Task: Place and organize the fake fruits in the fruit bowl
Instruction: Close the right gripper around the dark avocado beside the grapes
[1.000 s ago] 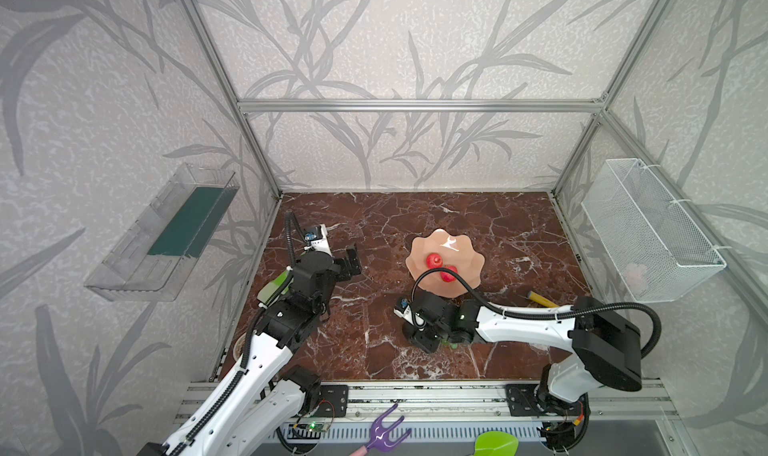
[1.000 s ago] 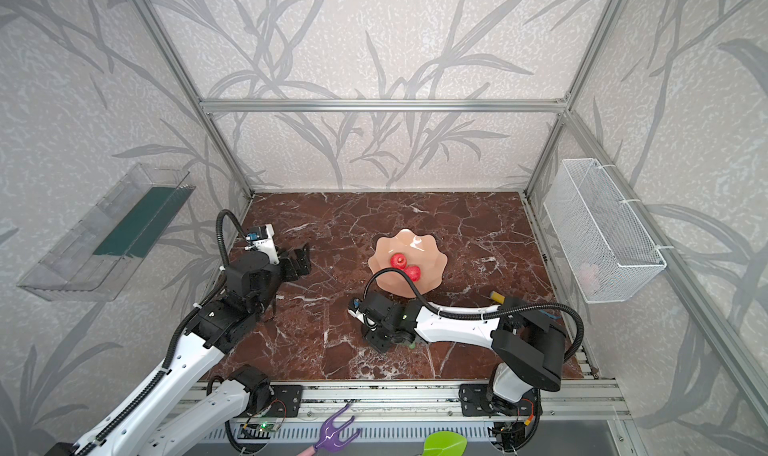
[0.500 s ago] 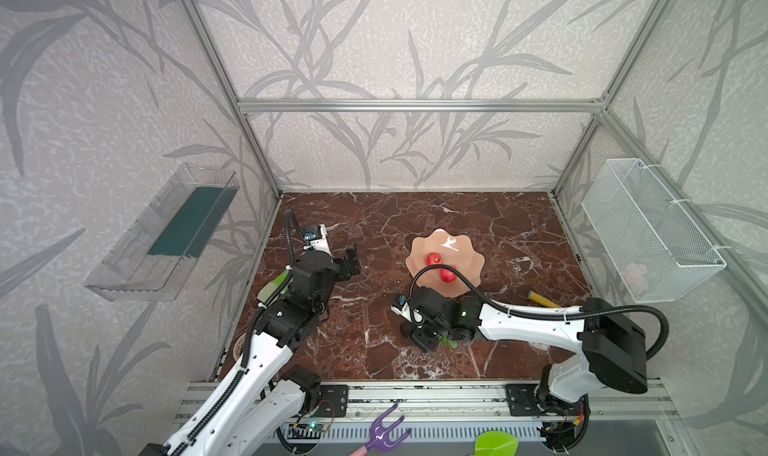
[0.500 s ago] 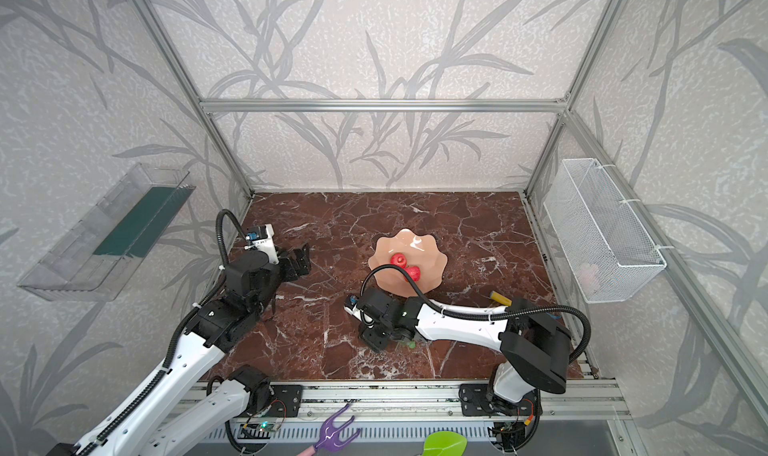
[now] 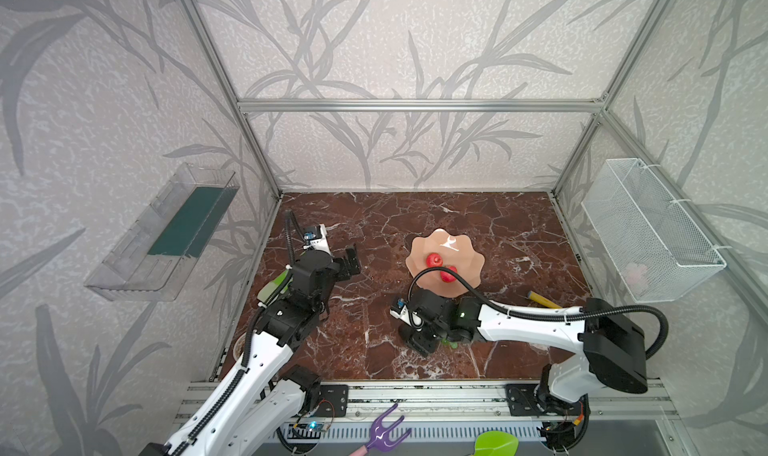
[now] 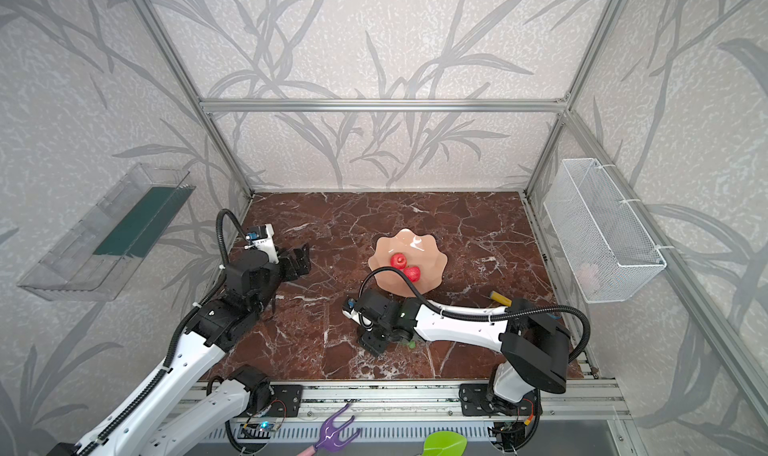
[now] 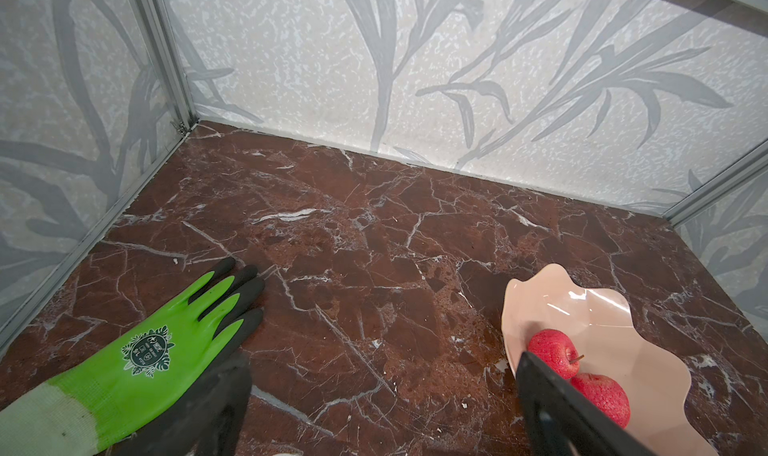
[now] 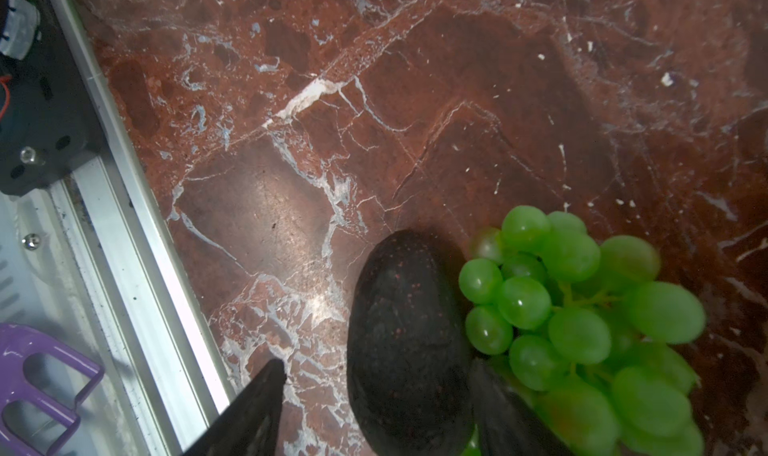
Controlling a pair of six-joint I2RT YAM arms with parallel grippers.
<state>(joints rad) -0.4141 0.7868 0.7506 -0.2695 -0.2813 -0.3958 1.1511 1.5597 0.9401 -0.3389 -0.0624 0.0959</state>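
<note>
Right, status. Red-brown marble counter [image 5: 478, 213] carries everything.

The left gripper [image 5: 350, 262] hangs over the counter's left half. Its jaws are at full spread with nothing between them. The right gripper [image 8: 378, 364] is down low near the middle of the front edge, with its jaws parted.

The wide, glossy peach-pink fruit bowl with a scalloped rim [image 5: 469, 262] [image 6: 434, 262] sits mid-counter, a little right of centre, on the far side of the right gripper.

A lime-green fabric work glove with dark fingertips [image 7: 137, 366] lies flat by the left edge.

The long bunch of bright green plastic grapes [image 8: 582, 316] is on bare counter near the front edge, outside the bowl and touching the avocado.

The dark blackish-green avocado [image 8: 407, 341] is also on the counter, between the right jaws. One finger [image 8: 498, 412] meets it on the grape side. The other finger [image 8: 257, 404] stands off with marble showing in the gap, so there is no clamp.

Two small round red apples [image 5: 434, 260] [image 5: 448, 274] sit inside the bowl, side by side and touching. Both top views and the left wrist view [image 7: 552, 350] show them.
</note>
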